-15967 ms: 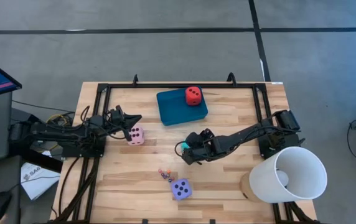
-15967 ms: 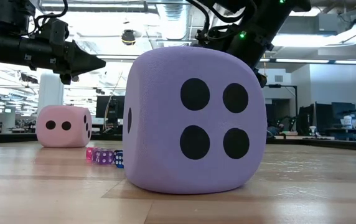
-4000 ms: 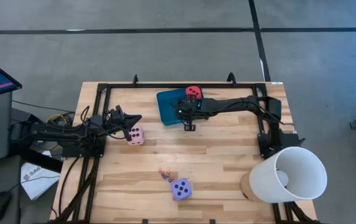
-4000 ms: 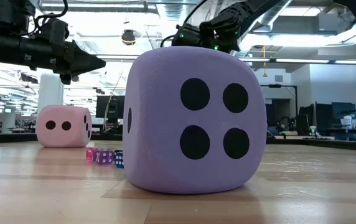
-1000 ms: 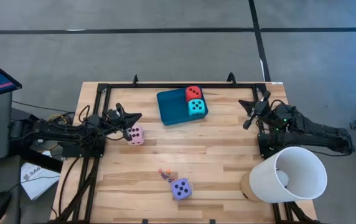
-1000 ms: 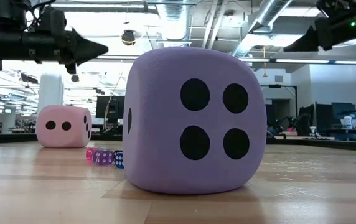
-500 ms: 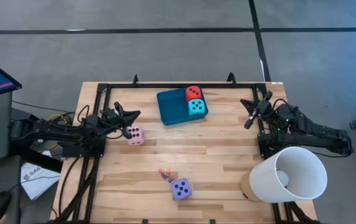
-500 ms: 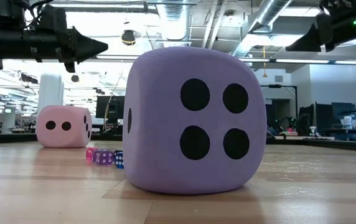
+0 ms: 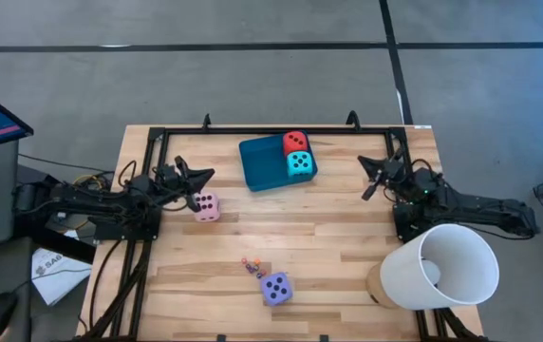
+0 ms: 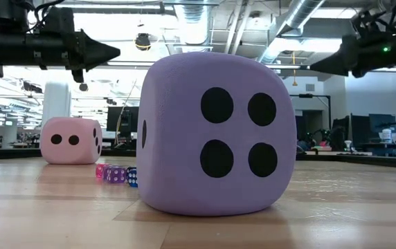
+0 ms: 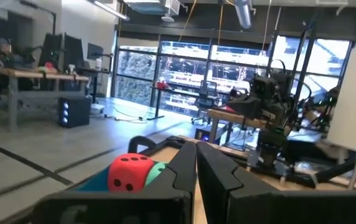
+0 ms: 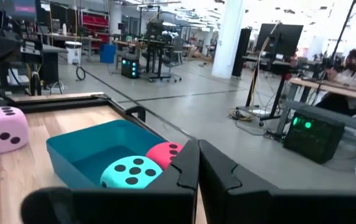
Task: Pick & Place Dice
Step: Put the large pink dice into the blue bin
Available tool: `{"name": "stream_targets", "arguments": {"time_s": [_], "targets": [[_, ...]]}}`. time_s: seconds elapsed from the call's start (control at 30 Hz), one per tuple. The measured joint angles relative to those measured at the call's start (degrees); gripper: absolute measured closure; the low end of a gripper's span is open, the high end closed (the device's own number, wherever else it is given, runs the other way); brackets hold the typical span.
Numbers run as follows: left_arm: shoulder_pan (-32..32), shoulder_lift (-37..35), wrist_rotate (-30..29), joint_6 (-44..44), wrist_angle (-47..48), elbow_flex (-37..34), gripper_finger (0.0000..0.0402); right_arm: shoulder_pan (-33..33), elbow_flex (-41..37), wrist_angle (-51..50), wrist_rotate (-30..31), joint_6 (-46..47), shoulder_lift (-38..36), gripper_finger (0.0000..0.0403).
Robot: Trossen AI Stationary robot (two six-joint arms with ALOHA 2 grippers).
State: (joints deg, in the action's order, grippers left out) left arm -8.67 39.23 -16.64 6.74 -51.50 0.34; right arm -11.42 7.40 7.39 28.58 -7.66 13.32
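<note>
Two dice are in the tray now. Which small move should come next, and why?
Probably the left gripper should open and lower onto the pink die: it hovers shut just beside it, while the right gripper is empty and farther off.

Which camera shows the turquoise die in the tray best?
The right wrist view: the turquoise die fills the foreground inside the teal tray. The high view shows it small; the left wrist view catches a sliver; the low view misses it.

2 dice (image 9: 295,153) in tray (image 9: 260,163); 2 other large dice and some small ones on table (image 9: 328,237).
</note>
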Motion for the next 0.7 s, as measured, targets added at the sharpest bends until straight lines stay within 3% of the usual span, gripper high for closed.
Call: {"name": "stream_targets", "arguments": {"time_s": [0.5, 0.7], "targets": [[0.0, 1.8, 1.6, 2.4, 0.6, 0.0, 0.04, 0.1, -0.1, -0.7, -3.2, 4.7, 0.1, 0.0403], [0.0, 2.8, -0.5, 5.3, 22.8, 6.9, 0.0401, 0.1, -0.1, -0.7, -3.2, 4.7, 0.1, 0.0403]]}}
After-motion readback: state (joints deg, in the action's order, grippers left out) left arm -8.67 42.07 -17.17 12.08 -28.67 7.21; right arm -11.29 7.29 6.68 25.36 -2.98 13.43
